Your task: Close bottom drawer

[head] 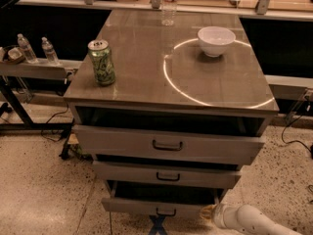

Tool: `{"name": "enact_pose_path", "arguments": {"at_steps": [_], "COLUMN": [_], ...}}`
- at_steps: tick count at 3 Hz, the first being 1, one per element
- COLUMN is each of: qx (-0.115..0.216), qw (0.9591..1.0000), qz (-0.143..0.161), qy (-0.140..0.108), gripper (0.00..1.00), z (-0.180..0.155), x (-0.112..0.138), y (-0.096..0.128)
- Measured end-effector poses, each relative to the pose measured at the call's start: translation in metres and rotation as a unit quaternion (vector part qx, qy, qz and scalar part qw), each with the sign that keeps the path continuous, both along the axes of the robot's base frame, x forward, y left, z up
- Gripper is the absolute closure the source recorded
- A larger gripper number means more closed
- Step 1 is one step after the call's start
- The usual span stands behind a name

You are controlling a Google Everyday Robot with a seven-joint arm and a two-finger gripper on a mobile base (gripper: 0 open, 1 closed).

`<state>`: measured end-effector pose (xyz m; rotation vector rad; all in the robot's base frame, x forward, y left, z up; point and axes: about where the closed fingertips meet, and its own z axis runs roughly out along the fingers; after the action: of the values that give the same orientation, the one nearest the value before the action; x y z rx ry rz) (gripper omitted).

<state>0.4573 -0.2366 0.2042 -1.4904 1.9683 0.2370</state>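
Grey metal three-drawer cabinet (85, 126) stands on a speckled floor (39, 190). All three drawers are out of flush, each with a dark gap above its front panel.

The bottom drawer (132, 205), grey metal with the narrowest front panel and a small dark bar handle (166, 212), sits lowest in the stack and is pulled partly out; its front is forward of the cabinet body. The mid-width grey middle drawer (122, 173) sits above it, and the wide, tall-fronted grey top drawer (117, 142) is above that.

Hand (158, 225): a pale shape at the end of the white arm, at the right end of the bottom drawer and near the front panel. Whether it is apart or together: cannot tell. Contact with the drawer: cannot tell. A white rounded arm segment (249, 220) enters from the lower right corner, low beside the cabinet's right front corner.

On the cabinet's grey top surface (142, 38):
- green drink can (101, 61), upright, near the front left corner
- white round bowl (215, 40), toward the rear right, resting on the arc of a bright ring of light (165, 75)
- clear plastic bottle (168, 4), upright at the far edge

Left of the cabinet, two small clear bottles (27, 48) stand on a low grey shelf (34, 68).
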Motion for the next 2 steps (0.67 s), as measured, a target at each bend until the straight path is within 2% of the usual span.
{"name": "enact_pose_path", "arguments": {"at_steps": [1,2], "qx": [0.005,0.015], "qw": [0.9998,0.9991], "qz": [0.001,-0.021], "qy": [-0.017,-0.032], "gripper": [1.0,1.0], "z": [0.007,0.006], "x": [0.025,0.045], "y": [0.007,0.008]}}
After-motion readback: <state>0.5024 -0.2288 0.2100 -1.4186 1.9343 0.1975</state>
